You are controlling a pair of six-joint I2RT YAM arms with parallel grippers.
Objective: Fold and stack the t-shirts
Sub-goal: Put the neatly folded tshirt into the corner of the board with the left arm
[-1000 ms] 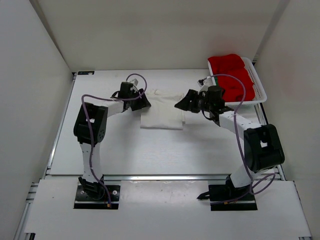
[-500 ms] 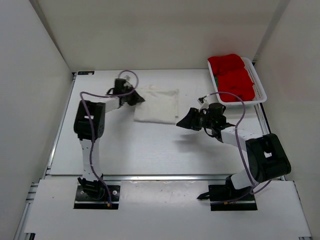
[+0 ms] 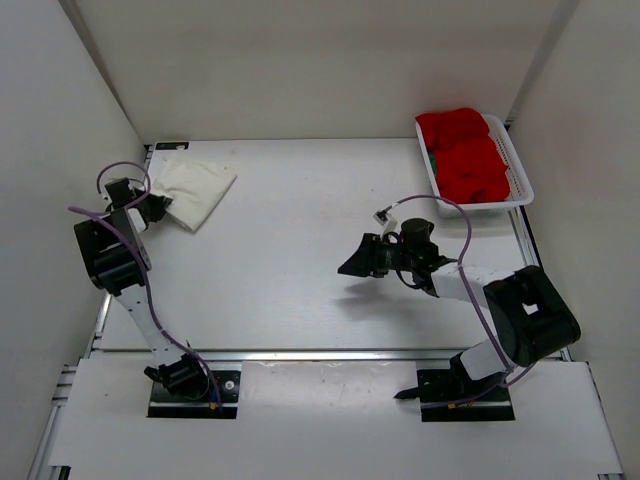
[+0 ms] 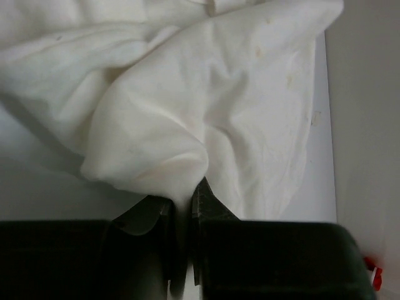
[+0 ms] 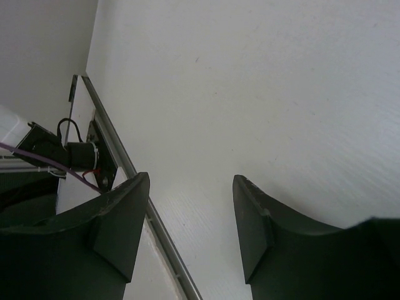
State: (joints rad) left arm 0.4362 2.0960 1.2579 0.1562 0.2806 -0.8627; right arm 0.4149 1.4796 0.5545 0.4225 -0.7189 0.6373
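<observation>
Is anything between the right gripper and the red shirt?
Nothing lies on the table between them. Only the basket wall surrounds the red shirt, so the right gripper would reach in from above.

I see the cream-white t-shirt [image 3: 192, 190] lying at the far left corner of the desk [image 3: 300, 270], a loosely folded, rumpled bundle turned at an angle to the desk's edges. On my left wrist camera its cloth looks soft and creased. One fold bulges down to the left pincer [image 4: 183, 209], whose two fingers are pressed together on a pinch of that fold. The bright red t-shirt [image 3: 465, 150] sits bunched in the white basket [image 3: 517, 165] at the far right, filling most of it in rounded lumps. Of the green t-shirt [image 3: 431, 160] I can make out only a thin sliver at the basket's left side, tucked beneath the red one.
</observation>
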